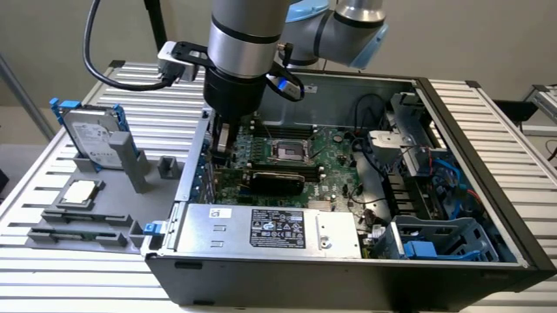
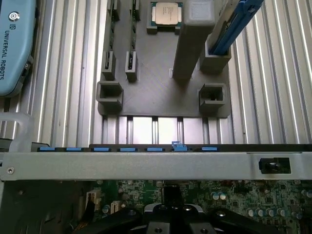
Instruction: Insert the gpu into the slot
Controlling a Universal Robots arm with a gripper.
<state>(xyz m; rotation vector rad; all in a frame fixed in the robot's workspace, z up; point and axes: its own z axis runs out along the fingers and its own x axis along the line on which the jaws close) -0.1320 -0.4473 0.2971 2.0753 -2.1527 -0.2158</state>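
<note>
The gripper [image 1: 223,150] hangs low over the motherboard [image 1: 335,147], at its edge on the exterior view's left; its grip cannot be told. The card [image 1: 274,178] sits just beside it, along the motherboard's near edge. Judged: insertion stage. Seating demands the card square over the slot.

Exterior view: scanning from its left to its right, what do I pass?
Silver hard drive in blue bracket → grey upright plastic post → robot's black tool → flat black gpu card → blue plastic drive cage.
</note>
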